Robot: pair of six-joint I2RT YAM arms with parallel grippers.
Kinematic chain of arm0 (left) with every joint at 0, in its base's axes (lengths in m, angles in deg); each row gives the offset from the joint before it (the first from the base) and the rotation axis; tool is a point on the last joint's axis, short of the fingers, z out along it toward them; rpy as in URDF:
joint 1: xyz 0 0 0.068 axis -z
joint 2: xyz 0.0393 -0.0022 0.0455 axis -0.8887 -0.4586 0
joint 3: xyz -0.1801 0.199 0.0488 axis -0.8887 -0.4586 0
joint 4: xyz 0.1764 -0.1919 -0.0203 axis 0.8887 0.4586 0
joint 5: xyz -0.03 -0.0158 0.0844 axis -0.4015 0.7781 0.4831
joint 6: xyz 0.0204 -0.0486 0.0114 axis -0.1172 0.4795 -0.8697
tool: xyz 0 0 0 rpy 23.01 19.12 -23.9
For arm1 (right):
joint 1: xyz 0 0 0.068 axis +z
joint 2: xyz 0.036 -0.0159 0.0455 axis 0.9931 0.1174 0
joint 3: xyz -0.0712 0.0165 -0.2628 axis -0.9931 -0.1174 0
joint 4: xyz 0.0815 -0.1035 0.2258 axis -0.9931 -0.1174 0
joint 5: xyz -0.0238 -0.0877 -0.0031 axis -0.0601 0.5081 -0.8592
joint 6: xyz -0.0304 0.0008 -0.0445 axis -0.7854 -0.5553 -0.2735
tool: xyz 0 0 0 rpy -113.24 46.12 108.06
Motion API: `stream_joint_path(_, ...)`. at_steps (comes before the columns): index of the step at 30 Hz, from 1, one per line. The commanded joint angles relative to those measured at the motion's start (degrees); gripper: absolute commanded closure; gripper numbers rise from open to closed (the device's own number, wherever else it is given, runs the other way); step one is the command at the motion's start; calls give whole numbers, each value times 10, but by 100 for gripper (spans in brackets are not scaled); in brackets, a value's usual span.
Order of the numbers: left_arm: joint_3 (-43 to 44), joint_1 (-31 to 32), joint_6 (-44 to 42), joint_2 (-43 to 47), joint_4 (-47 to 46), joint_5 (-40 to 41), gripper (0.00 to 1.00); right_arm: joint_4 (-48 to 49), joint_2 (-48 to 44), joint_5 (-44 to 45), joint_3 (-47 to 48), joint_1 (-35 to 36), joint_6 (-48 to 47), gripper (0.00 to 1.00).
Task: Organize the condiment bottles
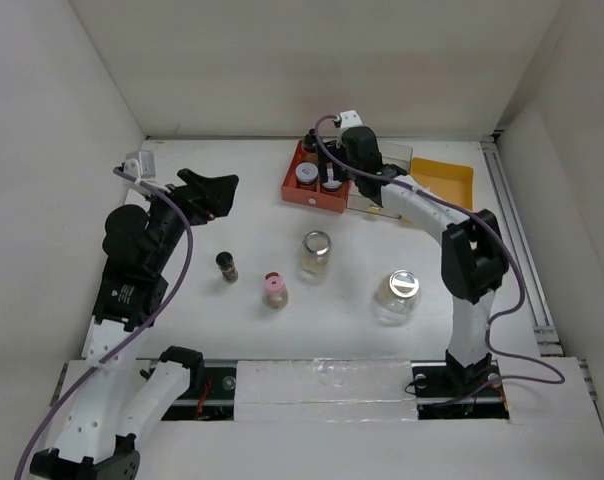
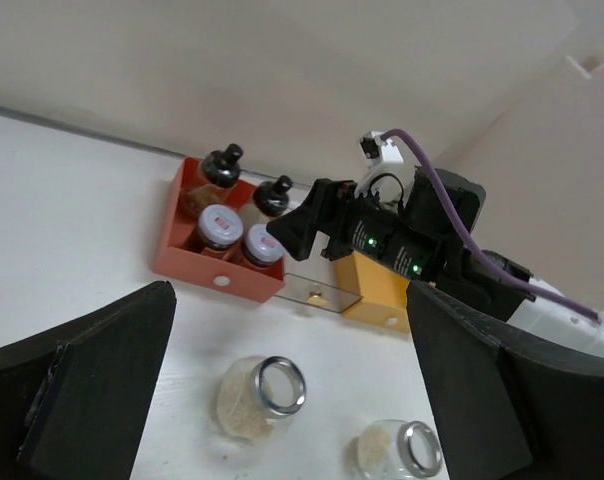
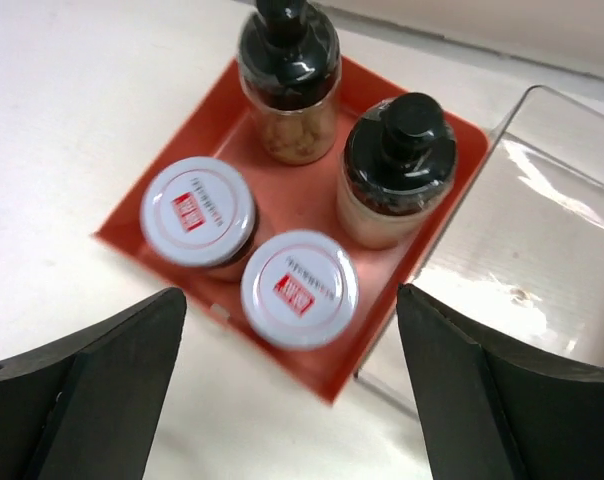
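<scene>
Condiment bottles (image 3: 198, 211): four stand in the red tray (image 3: 132, 245) beneath the right gripper (image 1: 330, 172), jaws apart, empty; left gripper (image 1: 214, 190) jaws also apart. Four stand loose on the counter (image 1: 182, 300); sorting seems half done, next likely grasping a glass jar (image 1: 316, 254).

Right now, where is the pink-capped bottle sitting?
In the top view, the pink-capped bottle stands on the table left of centre, just right of the dark slim shaker and below-left of the nearer glass jar.
</scene>
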Motion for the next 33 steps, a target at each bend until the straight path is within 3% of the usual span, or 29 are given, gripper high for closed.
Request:
stream_joint_path(1, 57, -1, 44, -13, -26, -45, 2, 31, -105, 12, -35, 24, 7, 8)
stream_joint_path(4, 75, -1, 71, -7, -59, -51, 1, 15, -186, -5, -107, 40, 7, 0)
stream_joint_path(10, 101, -1, 79, 0, -71, -45, 1, -22, -313, 1, -242, 125, -5, 0)
stream_joint_path(14, 87, -1, 84, 7, -78, -45, 1, -42, -348, -5, -296, 151, 3, 0)
stream_joint_path(25, 74, -1, 78, 9, -102, -74, 1, -67, -341, 26, -322, 196, 16, 0)
stream_joint_path(33, 13, -1, 47, 35, -59, -35, 1, -40, -287, 26, -317, 196, 11, 0)
